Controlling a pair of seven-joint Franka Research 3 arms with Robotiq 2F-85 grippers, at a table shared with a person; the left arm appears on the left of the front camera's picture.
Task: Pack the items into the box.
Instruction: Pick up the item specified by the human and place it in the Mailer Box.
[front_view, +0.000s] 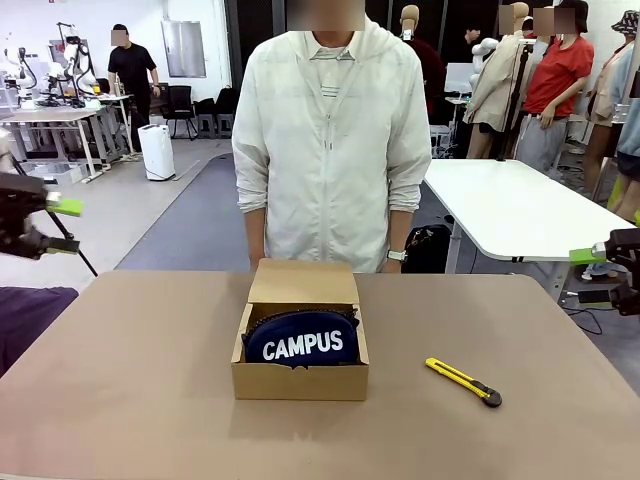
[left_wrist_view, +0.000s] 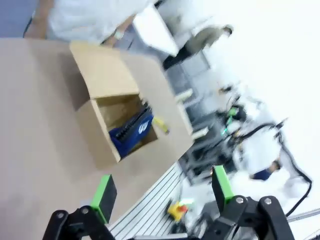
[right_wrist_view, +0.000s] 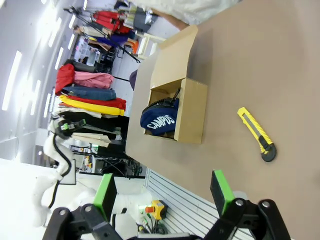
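**Pouch in the box, lid open, both claws empty**

The pouch lies inside the box, its "CAMPUS" print facing up, and it fills only the near part of the opening. The box sits at the middle of the table with its flap standing up at the far side, just in front of the person. By that reading the main part of the packing is done. What seems left is the yellow knife, and perhaps shutting the flap.

The left gripper hangs at the table's left edge and the right gripper at the right edge, both well apart from the box. In the wrist views the left gripper and the right gripper each have their green pads spread wide with nothing between them.

A yellow knife lies on the table to the right of the box, apart from it; it seems still to be packed.

Whether another item is already packed cannot be told. The left wrist view shows a dark strip along the pouch's edge inside the box, but it is too blurred to say if that is an item or the zip. The pouch hides part of the box floor, and the box's front wall hides the pouch's lower part from the front. The person's hands are cut off behind the far table edge and the flap.
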